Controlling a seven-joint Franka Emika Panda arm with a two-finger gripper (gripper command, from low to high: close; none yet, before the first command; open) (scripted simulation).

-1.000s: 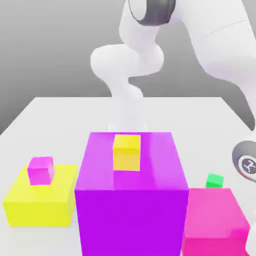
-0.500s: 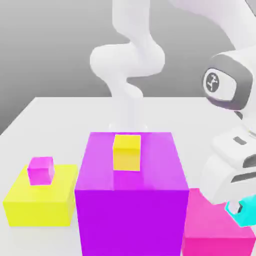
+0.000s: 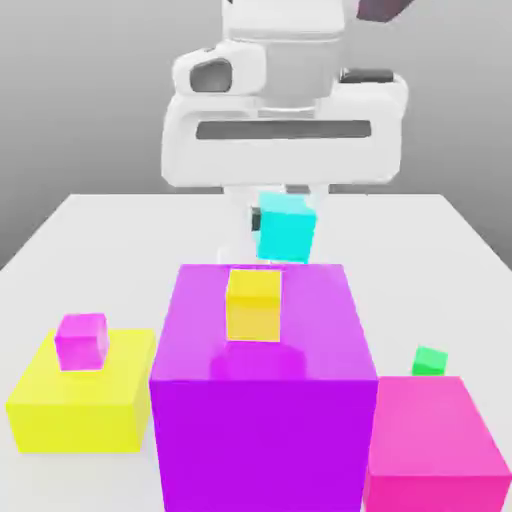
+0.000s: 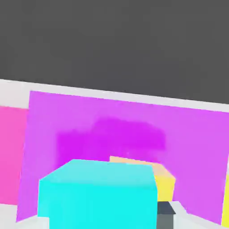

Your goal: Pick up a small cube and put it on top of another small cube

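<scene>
The small cube (image 3: 285, 230) is plain cyan and hangs in the air between my gripper's (image 3: 285, 212) fingers, which are shut on it. It hovers above the middle of the big purple block (image 3: 262, 400). A small yellow cube (image 3: 253, 304) rests on top of that block, just below and in front of the cyan one. In the hand view the cyan small cube (image 4: 98, 194) sits close to the camera, with the small yellow cube (image 4: 164, 182) partly hidden behind it on the purple block (image 4: 120, 129). A dark fingertip (image 4: 165, 214) shows beside the cube.
A flat yellow block (image 3: 80, 405) with a small magenta cube (image 3: 81, 340) on it stands at the exterior view's left. A pink block (image 3: 430, 445) stands at the right, with a tiny green cube (image 3: 430, 361) behind it. All rest on a white table (image 3: 100, 230).
The hand has swung from low at the exterior view's right, by the pink block, up and across to the middle, carrying the cyan cube to above the purple block's middle.
</scene>
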